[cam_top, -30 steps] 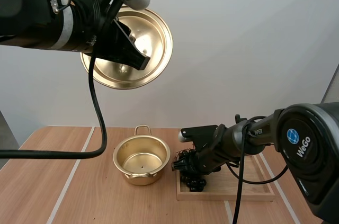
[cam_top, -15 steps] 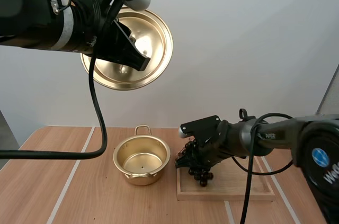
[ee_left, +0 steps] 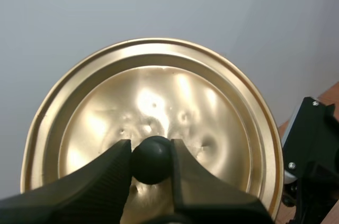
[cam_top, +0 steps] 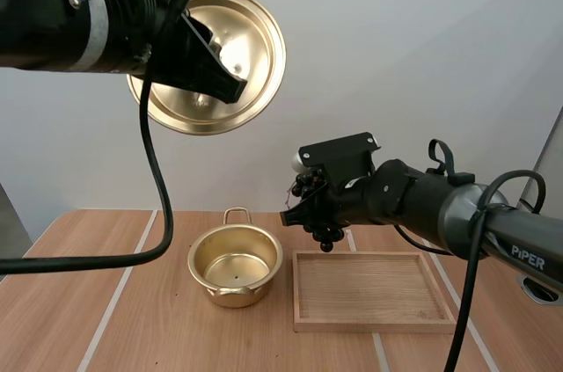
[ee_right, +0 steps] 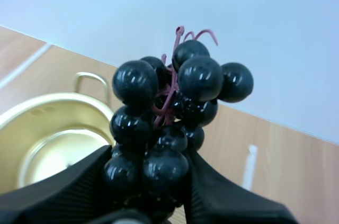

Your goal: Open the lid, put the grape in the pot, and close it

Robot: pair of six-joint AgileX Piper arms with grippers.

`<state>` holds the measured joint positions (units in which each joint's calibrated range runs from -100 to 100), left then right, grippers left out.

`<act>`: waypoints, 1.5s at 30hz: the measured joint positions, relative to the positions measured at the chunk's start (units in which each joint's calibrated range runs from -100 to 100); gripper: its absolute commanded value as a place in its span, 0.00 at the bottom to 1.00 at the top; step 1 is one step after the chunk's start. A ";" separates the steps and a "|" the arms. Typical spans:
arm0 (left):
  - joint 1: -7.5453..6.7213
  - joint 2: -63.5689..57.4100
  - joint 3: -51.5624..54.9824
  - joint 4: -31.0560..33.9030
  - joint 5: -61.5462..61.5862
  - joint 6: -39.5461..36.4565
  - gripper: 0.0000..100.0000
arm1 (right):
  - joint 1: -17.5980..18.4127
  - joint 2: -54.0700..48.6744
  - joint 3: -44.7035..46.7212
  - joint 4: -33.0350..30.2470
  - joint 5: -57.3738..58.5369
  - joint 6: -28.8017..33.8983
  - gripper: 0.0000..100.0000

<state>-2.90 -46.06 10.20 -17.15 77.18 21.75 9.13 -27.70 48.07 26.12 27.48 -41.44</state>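
While the grapes [cam_top: 324, 229] hang clear of everything, the right gripper [cam_top: 310, 207] holds them pinched between its two fingers, and the lowest berries dangle free below the tips. In the high view the bunch shows over the back left corner of the tray [cam_top: 378, 326], well above the wood and not touching it. In the right wrist view the grapes [ee_right: 169, 123] are dark and glossy, with a pinkish stem [ee_right: 183, 36] curling out of the top. The fingers [ee_right: 58, 195] press on the lower half of the bunch from both sides.

The pot [cam_top: 232, 295] stands open on the bench [cam_top: 79, 293], just beside the tray's left edge and apart from it. Its rear handle [cam_top: 236, 212] is close to the bench's back edge, and its shiny inside shows. In the right wrist view the pot [ee_right: 26, 113] lies below the grapes and off to one side.

The lid [cam_top: 255, 33] is high in the air, well above the pot and a little toward the bench's left edge. It is held nearly upright, with its knob side facing the arms' bases. The left gripper [cam_top: 220, 77] carries it. In the left wrist view the left gripper [ee_left: 151, 152] has its two fingers closed on either side of the black knob [ee_left: 152, 160], at the middle of the golden lid [ee_left: 159, 97].
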 measured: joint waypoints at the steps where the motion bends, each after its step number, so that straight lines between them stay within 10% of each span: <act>1: 0.00 -0.15 -0.60 0.00 0.22 -0.15 0.00 | 0.30 0.00 -0.31 0.00 0.01 0.00 0.00; 12: 0.00 -0.65 -8.16 0.00 4.26 -2.89 0.00 | 9.67 7.82 -8.40 0.10 1.00 0.00 0.00; 27: 0.00 -0.65 -8.16 0.00 4.26 -3.28 0.00 | 10.33 25.14 -12.00 0.10 -0.09 0.00 0.00; 34: 0.00 -0.65 -8.16 0.00 4.45 -3.39 0.00 | 10.33 26.35 -12.00 0.10 -0.26 0.00 0.97; 45: 0.00 -0.65 -8.16 0.00 4.45 -3.39 0.00 | 10.33 24.46 -12.27 0.10 2.62 0.00 1.00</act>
<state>-2.90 -46.71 2.04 -17.15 81.64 18.37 19.46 -3.23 35.80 26.21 30.10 -41.44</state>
